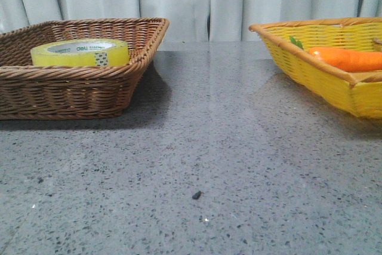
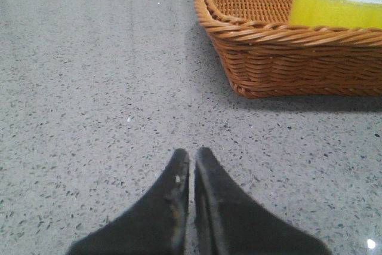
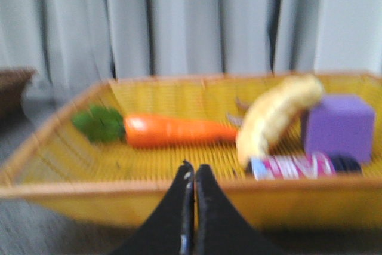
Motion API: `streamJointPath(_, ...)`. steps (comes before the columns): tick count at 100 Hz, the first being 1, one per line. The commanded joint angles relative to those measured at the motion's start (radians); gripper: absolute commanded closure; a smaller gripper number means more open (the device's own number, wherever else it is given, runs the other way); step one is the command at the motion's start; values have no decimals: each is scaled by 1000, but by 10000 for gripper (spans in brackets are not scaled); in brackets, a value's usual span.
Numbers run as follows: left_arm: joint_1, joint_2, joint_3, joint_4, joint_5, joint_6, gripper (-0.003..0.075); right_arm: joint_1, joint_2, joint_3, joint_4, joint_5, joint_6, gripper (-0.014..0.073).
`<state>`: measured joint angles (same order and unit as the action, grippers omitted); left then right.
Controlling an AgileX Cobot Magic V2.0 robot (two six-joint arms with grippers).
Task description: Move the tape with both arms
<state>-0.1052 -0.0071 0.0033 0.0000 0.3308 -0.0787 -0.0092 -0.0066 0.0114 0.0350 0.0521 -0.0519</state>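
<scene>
The yellow tape roll (image 1: 80,52) lies flat in the brown wicker basket (image 1: 71,91) at the left of the table. It also shows in the left wrist view (image 2: 337,4), inside the same basket (image 2: 280,46). My left gripper (image 2: 191,153) is shut and empty, low over the bare table, some way short of the basket's corner. My right gripper (image 3: 194,170) is shut and empty, in front of the yellow basket's near rim (image 3: 119,188). Neither gripper shows in the front view.
The yellow basket (image 1: 322,82) at the right holds an orange carrot (image 3: 173,131), a banana (image 3: 274,114), a purple block (image 3: 337,125) and a small can (image 3: 298,165). A small dark speck (image 1: 196,194) lies on the grey stone table. Grey curtains hang behind.
</scene>
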Motion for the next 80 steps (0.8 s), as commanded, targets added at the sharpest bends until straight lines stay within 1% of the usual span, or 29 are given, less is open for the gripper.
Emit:
streamJointPath(1, 2, -29, 9, -11, -49, -6, 741, -26, -25, 19, 3, 50, 3, 668)
streamJointPath(26, 2, -29, 9, -11, -49, -6, 741, -32, -25, 19, 3, 266, 3, 668)
streamJointPath(80, 2, -29, 9, -11, -49, -6, 741, -32, -25, 19, 3, 266, 3, 668)
